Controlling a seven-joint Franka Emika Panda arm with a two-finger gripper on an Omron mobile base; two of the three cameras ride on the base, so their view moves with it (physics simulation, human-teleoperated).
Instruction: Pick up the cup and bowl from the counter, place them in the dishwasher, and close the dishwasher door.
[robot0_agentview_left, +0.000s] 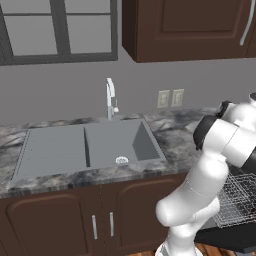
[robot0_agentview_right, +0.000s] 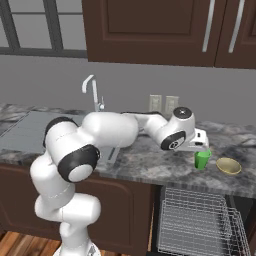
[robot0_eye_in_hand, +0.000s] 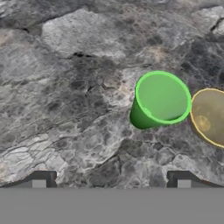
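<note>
End effector (robot0_eye_in_hand: 111, 179) fully open and empty above the cup (robot0_eye_in_hand: 158, 101). Advise centring over the rim before descending, clear of the bowl (robot0_eye_in_hand: 211, 114) just beside.

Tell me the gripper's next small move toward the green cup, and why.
Probably lower the open gripper straight onto the cup after sliding a little toward it. In the hand view the cup stands upright on the counter, off to one side of the fingertips rather than between them, with the bowl close beside it, so centring first should avoid nudging the bowl.
</note>
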